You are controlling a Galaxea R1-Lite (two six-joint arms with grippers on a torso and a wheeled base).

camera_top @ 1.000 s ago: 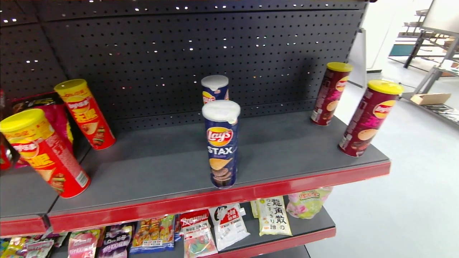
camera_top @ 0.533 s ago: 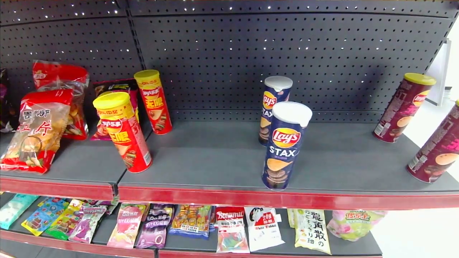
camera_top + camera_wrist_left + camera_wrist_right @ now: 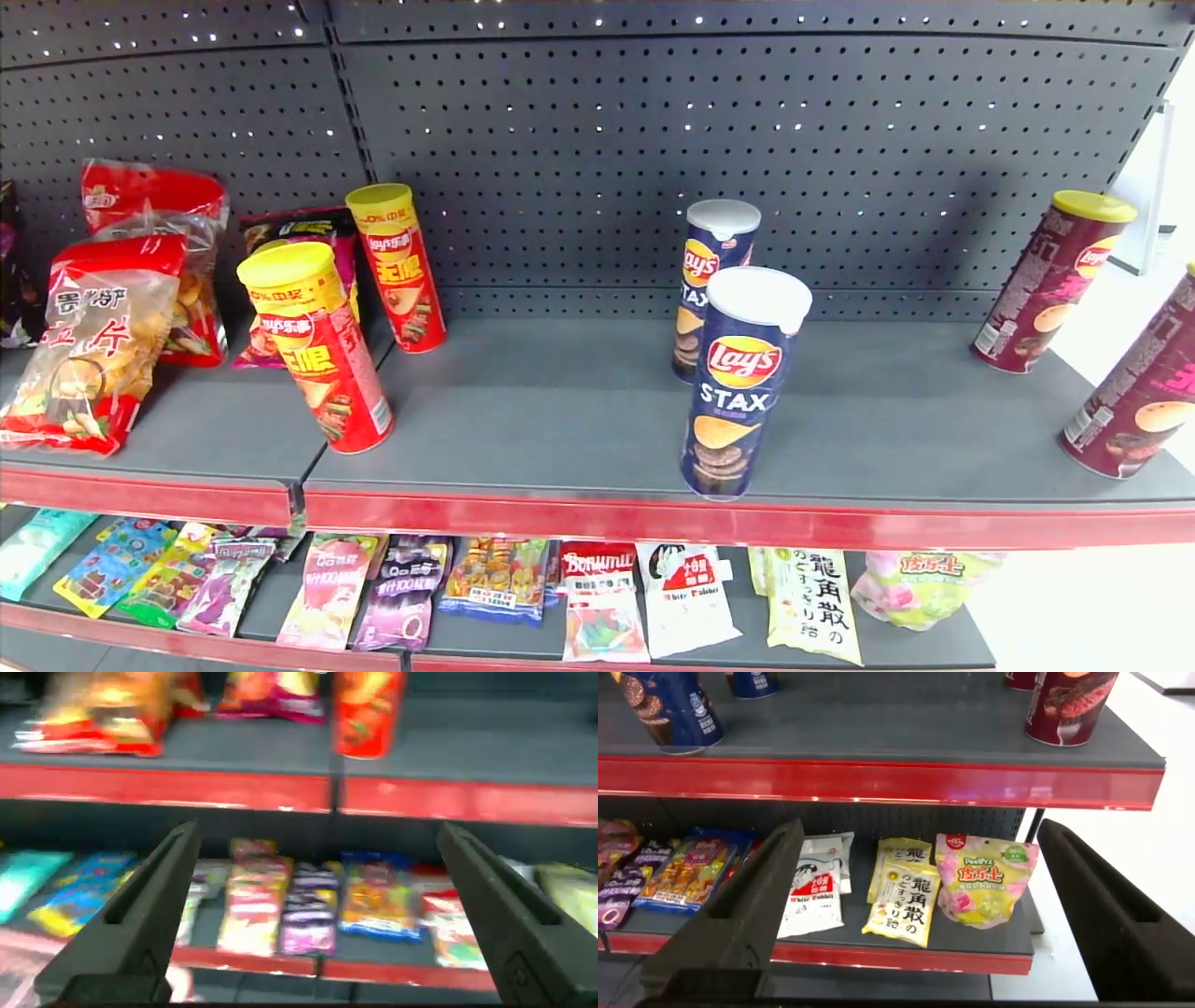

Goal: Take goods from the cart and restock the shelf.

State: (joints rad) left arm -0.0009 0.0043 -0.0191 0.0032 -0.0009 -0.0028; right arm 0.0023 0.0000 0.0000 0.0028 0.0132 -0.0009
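The grey upper shelf (image 3: pixel 560 420) with a red front lip carries upright chip cans. Two blue cans (image 3: pixel 742 383) stand at the middle, two red cans with yellow lids (image 3: pixel 317 345) to their left, and two maroon cans (image 3: pixel 1050 280) at the right end. My left gripper (image 3: pixel 318 924) hangs open and holds nothing in front of the lower shelf, below a red can (image 3: pixel 369 714). My right gripper (image 3: pixel 920 924) is open too, with nothing in it. It faces the lower shelf's right part, below a blue can (image 3: pixel 673 709) and a maroon can (image 3: pixel 1069 705).
Red snack bags (image 3: pixel 93 336) lean at the upper shelf's left end. Several flat candy and snack packets (image 3: pixel 597 597) lie along the lower shelf (image 3: pixel 906 952). Bare shelf shows between the red and blue cans and between the blue and maroon cans. Perforated back panel (image 3: pixel 579 140) behind.
The head view swung to the left over the last second, bringing the snack bags and the left shelf section into sight. The cans themselves have not moved.
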